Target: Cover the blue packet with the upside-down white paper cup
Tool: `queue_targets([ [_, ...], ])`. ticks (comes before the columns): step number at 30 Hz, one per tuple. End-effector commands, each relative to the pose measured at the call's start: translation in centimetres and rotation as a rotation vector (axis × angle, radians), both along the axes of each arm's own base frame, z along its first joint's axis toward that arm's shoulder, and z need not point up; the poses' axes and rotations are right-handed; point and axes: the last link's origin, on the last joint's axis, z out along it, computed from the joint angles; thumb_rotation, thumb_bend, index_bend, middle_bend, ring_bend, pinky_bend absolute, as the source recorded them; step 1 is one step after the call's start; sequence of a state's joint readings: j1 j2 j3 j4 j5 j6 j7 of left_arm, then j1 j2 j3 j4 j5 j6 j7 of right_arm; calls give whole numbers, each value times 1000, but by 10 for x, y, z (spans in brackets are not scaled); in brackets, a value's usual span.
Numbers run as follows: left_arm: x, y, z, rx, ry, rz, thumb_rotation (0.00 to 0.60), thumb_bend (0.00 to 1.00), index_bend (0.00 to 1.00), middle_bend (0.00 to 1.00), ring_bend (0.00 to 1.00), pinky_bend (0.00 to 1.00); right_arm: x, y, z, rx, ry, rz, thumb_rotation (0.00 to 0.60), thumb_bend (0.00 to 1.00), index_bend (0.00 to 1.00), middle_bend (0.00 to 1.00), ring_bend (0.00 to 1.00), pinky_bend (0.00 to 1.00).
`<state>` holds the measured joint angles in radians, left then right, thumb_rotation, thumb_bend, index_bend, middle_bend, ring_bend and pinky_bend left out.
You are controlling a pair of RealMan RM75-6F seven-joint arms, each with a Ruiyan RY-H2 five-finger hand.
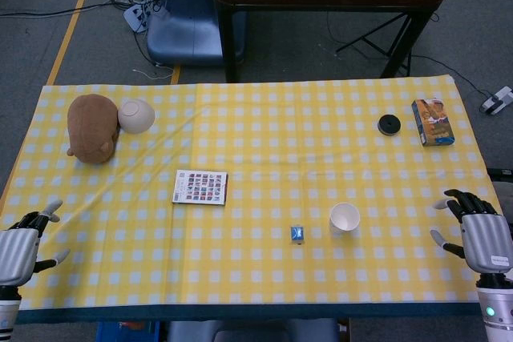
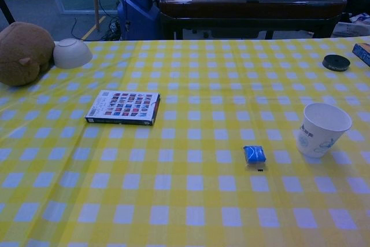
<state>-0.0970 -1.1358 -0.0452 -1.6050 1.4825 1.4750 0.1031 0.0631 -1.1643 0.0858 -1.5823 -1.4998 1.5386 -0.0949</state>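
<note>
From the head view, my left hand (image 1: 24, 244) sits down at about 8 o'clock on the table edge, fingers apart, nothing in it. My right hand (image 1: 479, 234) is over at 4 o'clock, also spread loose and holding nothing. Both are well apart from the stuff I care about. The white paper cup (image 1: 344, 219) stands mouth-up on the yellow checked tablecloth (image 1: 264, 134), a bit toward 5 o'clock from the middle. The blue packet (image 1: 297, 234) lies just beside it, at the cup's 8 o'clock, not touching. Further out: a flat book (image 1: 200, 187) near 9 o'clock of centre, a brown plush toy (image 1: 93, 127) at 10 o'clock with a white bowl (image 1: 136, 115) touching it, a black round disc (image 1: 389, 124) at 2 o'clock and a blue-orange box (image 1: 432, 122) right beside that.

Chest view, neither hand shows up. The cup (image 2: 322, 129) is upright at 3 o'clock, printed pattern low on its side, and the packet (image 2: 254, 154) sits at its 8 o'clock with a clear gap. There's a tiny dark speck just below the packet, can't really tell what it is. Book (image 2: 123, 107) at 9 o'clock, plush (image 2: 23, 52) and bowl (image 2: 72, 52) up at 10, disc (image 2: 336, 62) at 2.
</note>
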Motion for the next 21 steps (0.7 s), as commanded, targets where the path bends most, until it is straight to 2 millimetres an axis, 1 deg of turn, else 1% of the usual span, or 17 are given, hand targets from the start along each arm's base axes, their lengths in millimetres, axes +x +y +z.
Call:
queue_targets([
  [1,0,1,1,4,-1,1,600,129,163,387,295,503,1,0,0,5,3,2,600,0,404,277,245,352],
  [8,1,-1,3,9,-6,-7,600,129,162,387,295,502,3,5,3,30,0,24,600,0,404,287,244,352],
  [9,0,-1,3,8,-7,-4,600,129,162,387,295,503,4,5,5,31,-3,25,600,0,404,308,246,359],
  [11,0,-1,3,6,-10,-2,600,129,162,387,295,503,3,4,7,43,14,23,600,0,404,372,277,404],
  [13,-1,-1,4,6,-12,-1,600,129,162,387,295,503,6,3,9,71,47,22,600,0,404,454,358,500],
  [16,-1,-3,7,13,-29,1,600,128,162,387,295,503,16,-2,13,97,105,42,600,0,398,572,498,650],
  [19,-4,-5,11,14,-36,9,600,129,162,387,295,502,27,-11,14,133,176,45,600,0,384,720,662,765],
  [21,-5,-6,14,16,-46,15,600,129,162,387,295,503,35,-20,12,157,221,42,600,0,371,788,739,822],
])
